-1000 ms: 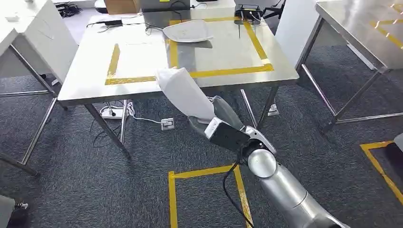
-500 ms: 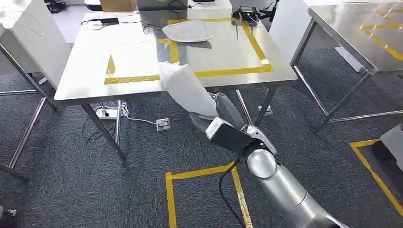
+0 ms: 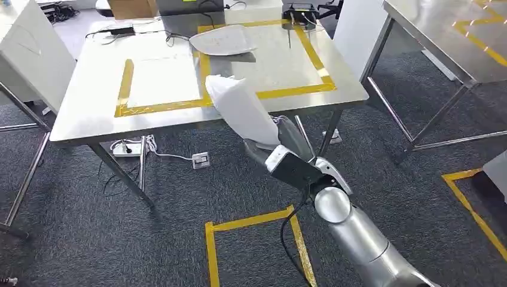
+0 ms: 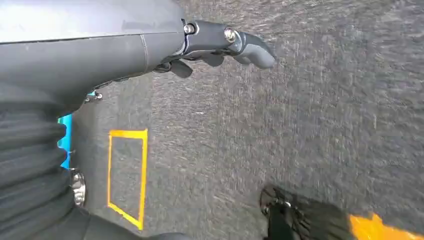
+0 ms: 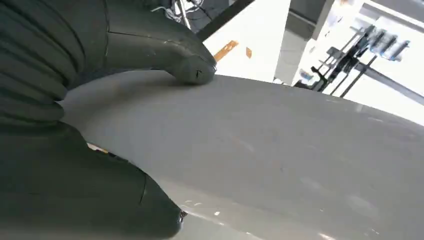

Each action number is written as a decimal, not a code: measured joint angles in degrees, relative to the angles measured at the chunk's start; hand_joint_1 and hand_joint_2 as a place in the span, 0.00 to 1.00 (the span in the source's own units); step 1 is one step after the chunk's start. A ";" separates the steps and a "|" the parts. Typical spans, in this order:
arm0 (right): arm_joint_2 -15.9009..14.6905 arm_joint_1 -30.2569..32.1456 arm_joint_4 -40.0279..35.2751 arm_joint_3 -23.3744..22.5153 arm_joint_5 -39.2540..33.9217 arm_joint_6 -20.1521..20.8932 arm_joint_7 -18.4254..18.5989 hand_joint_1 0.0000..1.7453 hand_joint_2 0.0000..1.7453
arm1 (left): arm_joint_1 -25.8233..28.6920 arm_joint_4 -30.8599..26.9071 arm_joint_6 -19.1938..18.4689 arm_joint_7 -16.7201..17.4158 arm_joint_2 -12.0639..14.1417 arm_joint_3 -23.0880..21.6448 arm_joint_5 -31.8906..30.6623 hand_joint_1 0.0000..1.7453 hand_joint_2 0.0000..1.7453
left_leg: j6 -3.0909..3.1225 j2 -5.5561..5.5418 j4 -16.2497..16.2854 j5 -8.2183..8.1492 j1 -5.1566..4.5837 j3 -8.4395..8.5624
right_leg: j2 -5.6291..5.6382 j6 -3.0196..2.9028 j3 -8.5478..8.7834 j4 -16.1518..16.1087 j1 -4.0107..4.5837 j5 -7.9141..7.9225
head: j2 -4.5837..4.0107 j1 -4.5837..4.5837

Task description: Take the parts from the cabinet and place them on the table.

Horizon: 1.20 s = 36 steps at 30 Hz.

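My right hand (image 3: 281, 143) grips a white curved part (image 3: 239, 109) and holds it up over the near edge of the steel table (image 3: 89, 113). In the right wrist view the thumb (image 5: 165, 50) lies on the part's (image 5: 280, 150) pale smooth surface. A second white part (image 3: 222, 40) lies flat on the table's far side, across a strip of yellow tape. My left hand (image 4: 220, 42) hangs over the dark carpet with its fingers loosely curled and nothing in them.
A second steel table (image 3: 442, 36) stands at the right. A white panel (image 3: 30, 48) leans at the left. A power strip and cables (image 3: 128, 146) lie under the table. Yellow tape squares (image 3: 251, 239) mark the carpet. A black device (image 3: 299, 11) sits at the table's far edge.
The whole view has shifted; the table now sits lower and closer in the picture. The held part reaches further over the table's near edge.
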 joint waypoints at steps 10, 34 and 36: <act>0.02 2.09 -0.33 -0.04 0.66 -0.50 1.36 1.00 1.00 | 0.51 0.57 -0.50 -0.22 0.22 0.00 -0.87 0.00 1.00 | 0.01 -0.54 1.60 10.93 -0.43 -9.85 | 1.26 0.53 9.91 -0.59 0.20 -8.78 | 0.00 -0.35; -0.42 -18.87 25.87 -0.31 3.21 1.94 7.37 1.00 1.00 | -1.54 0.31 -3.22 2.10 -0.04 -0.04 -4.24 0.00 1.00 | -0.63 -1.23 14.81 -6.64 -0.16 -4.28 | 0.28 -1.43 -1.43 -1.00 0.07 2.85 | 0.00 -1.03; -0.22 -22.38 31.57 -0.31 3.65 1.75 7.06 1.00 1.00 | -1.27 0.35 -3.39 2.71 -0.02 -0.13 -4.66 0.00 1.00 | -0.37 -1.21 12.87 -12.82 -0.16 -7.73 | 0.65 -1.31 1.16 -1.25 0.05 1.01 | 0.00 -1.07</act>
